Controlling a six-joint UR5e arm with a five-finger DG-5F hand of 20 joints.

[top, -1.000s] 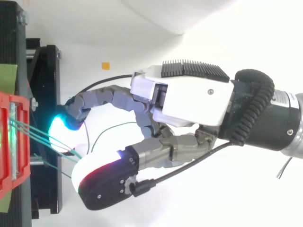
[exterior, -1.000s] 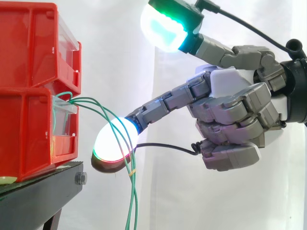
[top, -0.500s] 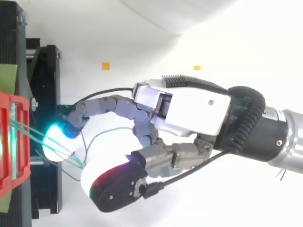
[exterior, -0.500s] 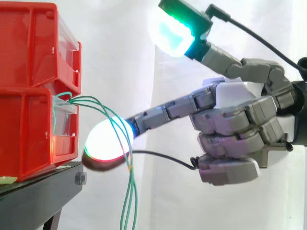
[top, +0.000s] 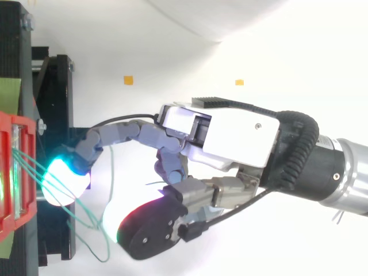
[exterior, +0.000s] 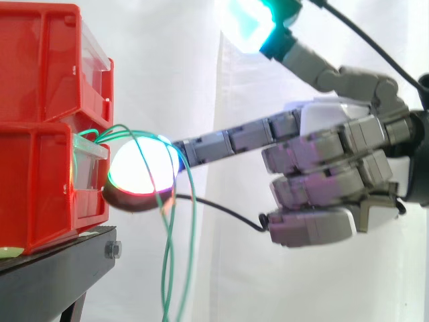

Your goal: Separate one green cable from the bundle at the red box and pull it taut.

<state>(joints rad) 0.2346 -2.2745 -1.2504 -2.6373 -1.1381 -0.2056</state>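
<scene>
while two red bins (exterior: 40, 188) sit stacked, the robot hand (exterior: 322, 154), spread, pokes a fingertip (exterior: 141, 171) among green cables (exterior: 192, 215).

- The stacked red plastic bins (exterior: 40, 127) have clear fronts.
- The thin green cables (exterior: 192, 235) have a small yellow-orange band around them.
- On the grey-and-white jointed hand (exterior: 328, 117), one fingertip pad (exterior: 141, 168) glows white with a red-and-green rim, and another pad (exterior: 244, 23) glows cyan and green.
- The metal stand (exterior: 53, 275) is black.
- The curtain (exterior: 161, 67) is white.
</scene>
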